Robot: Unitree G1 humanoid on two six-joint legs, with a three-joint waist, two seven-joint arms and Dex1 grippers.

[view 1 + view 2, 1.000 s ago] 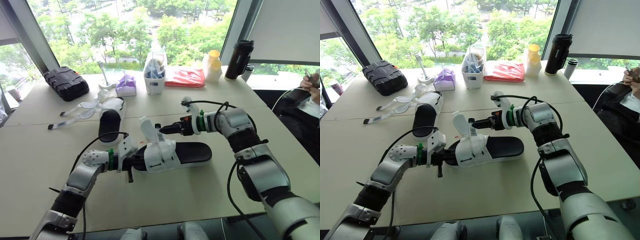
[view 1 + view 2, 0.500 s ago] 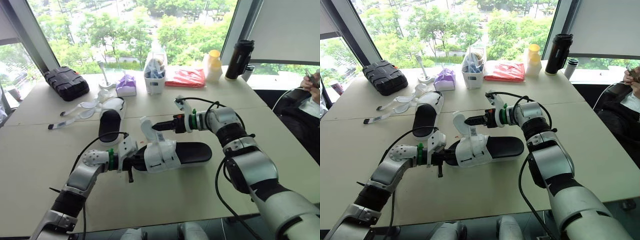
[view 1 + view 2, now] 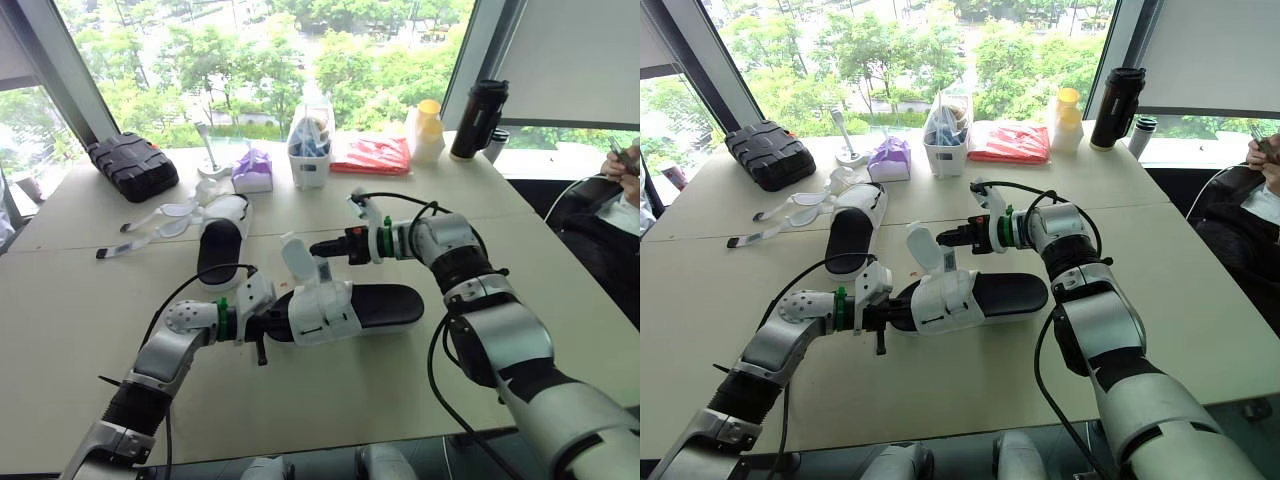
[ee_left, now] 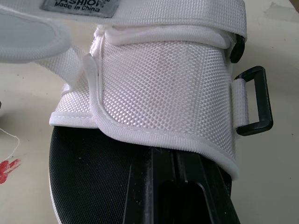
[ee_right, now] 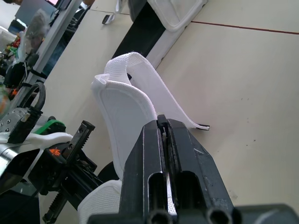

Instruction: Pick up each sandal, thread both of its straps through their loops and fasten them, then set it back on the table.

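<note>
A sandal [image 3: 375,305] with a black footbed and white straps lies mid-table, toe toward my left arm. My left gripper [image 3: 266,327] is shut, its fingers [image 4: 173,186] lying on the footbed under the front edge of the white upper. A black loop [image 4: 252,100] hangs at the upper's side. One strap [image 3: 298,256] stands up unfastened. My right gripper [image 3: 318,247] reaches in from the right and is shut on that strap's edge [image 5: 140,93]. A second sandal [image 3: 222,240] lies farther back left with loose straps [image 3: 160,215] spread beside it.
Along the window edge stand a black case [image 3: 133,165], a purple pack [image 3: 252,170], a white bin [image 3: 310,150], a red packet [image 3: 372,155], pale bottles [image 3: 427,130] and a black tumbler [image 3: 478,120]. A person [image 3: 625,190] sits at the far right.
My right gripper moved left to the upright strap and went from open to shut there. The left gripper and the sandal have stayed put.
</note>
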